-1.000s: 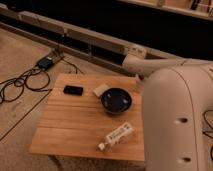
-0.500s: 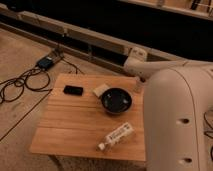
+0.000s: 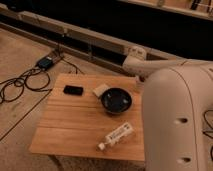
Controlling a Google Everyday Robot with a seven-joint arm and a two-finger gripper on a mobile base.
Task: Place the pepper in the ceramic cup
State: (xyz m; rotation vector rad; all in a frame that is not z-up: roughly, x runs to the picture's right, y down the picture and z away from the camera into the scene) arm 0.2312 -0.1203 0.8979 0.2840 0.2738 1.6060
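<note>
The ceramic cup (image 3: pixel 116 100) is a wide, dark, glazed bowl standing on the right half of the wooden table (image 3: pixel 75 125). No pepper shows on the table or in the cup; it is out of view. My white arm (image 3: pixel 175 110) fills the right side of the camera view, and its upper link (image 3: pixel 145 65) reaches left above the table's far right corner. The gripper is not in view, hidden behind or below the arm.
A flat black rectangular object (image 3: pixel 73 90) lies at the table's far left. A pale pad (image 3: pixel 100 90) sits beside the cup. A white labelled bottle (image 3: pixel 117 136) lies on its side near the front edge. Cables and a box (image 3: pixel 46 62) are on the floor to the left.
</note>
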